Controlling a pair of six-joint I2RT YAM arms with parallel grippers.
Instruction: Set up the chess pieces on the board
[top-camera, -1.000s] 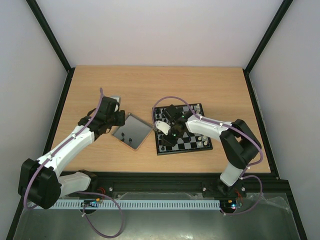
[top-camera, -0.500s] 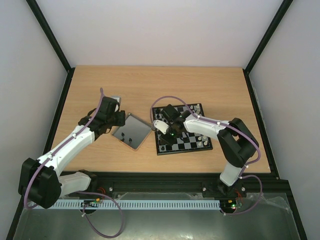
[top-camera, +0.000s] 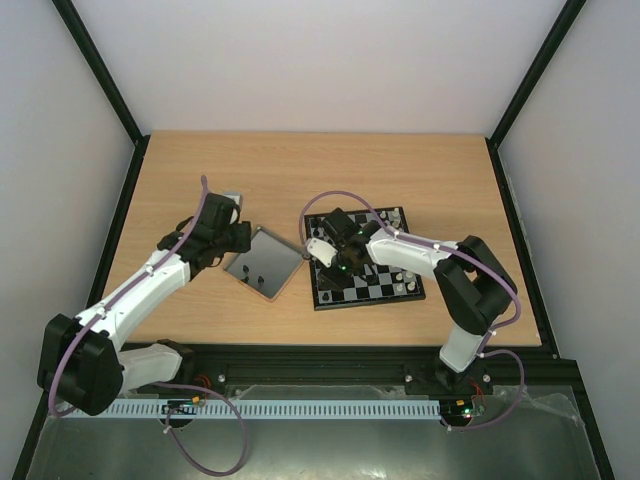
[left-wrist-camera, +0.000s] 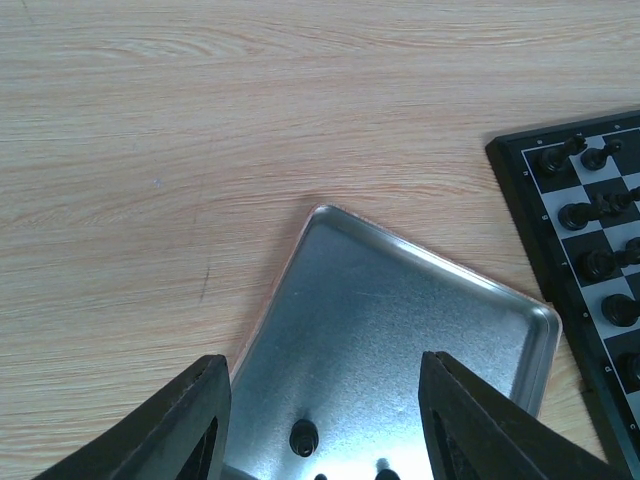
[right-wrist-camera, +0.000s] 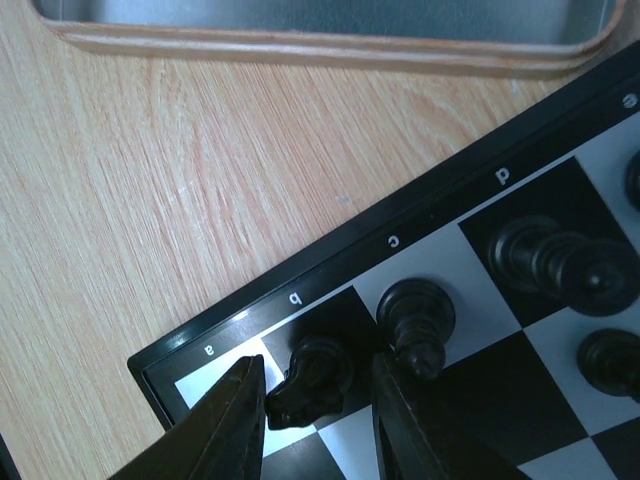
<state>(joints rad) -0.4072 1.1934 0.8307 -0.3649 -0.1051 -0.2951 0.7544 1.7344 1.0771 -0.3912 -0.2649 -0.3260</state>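
The board (right-wrist-camera: 343, 268) is checkered black and pale grey inside a black border with white letters, the chess pieces (right-wrist-camera: 415, 320) on it black, the tray (left-wrist-camera: 400, 330) silvery grey (faintly mottled) — and the table (left-wrist-camera: 200, 150) pale streaky wood grain.

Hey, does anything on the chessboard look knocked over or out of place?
No: the black piece on the board's square marked d stands upright, and so does the piece beside it.

board (left-wrist-camera: 528, 215) partly beyond the right edge, tray (left-wrist-camera: 400, 310) partly beyond the bottom edge
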